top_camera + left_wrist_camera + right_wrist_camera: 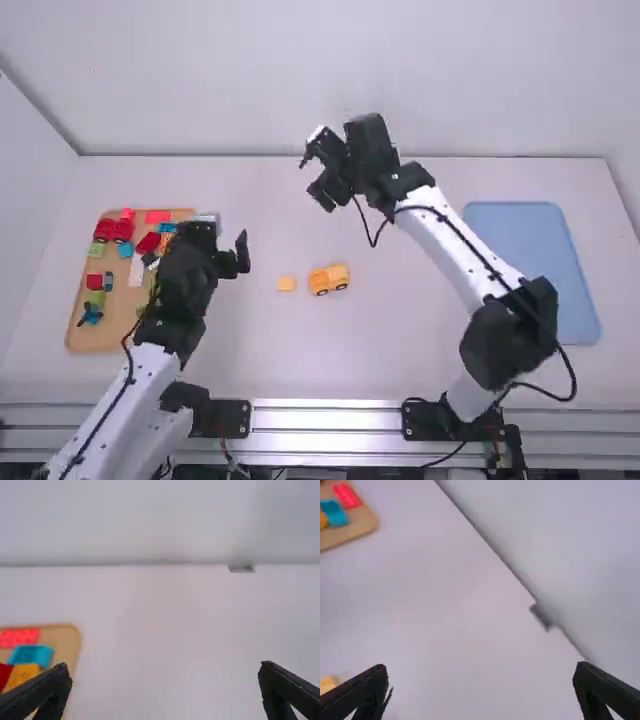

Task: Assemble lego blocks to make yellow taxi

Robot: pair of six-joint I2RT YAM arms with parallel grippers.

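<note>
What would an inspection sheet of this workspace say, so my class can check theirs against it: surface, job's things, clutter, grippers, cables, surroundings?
Surface: white table, with blue tray at right.
Job's things: yellow block beside wheeled yellow vehicle, apart; mixed-colour blocks in wooden tray at left.
Clutter: small grey object at the table's far edge.
Left gripper: open, nothing between its fingers.
Right gripper: open, nothing between its fingers.
Cables: black cable along right arm, looping near its gripper and base; another along left arm.
Surroundings: white walls, metal rails at the near edge.
</note>
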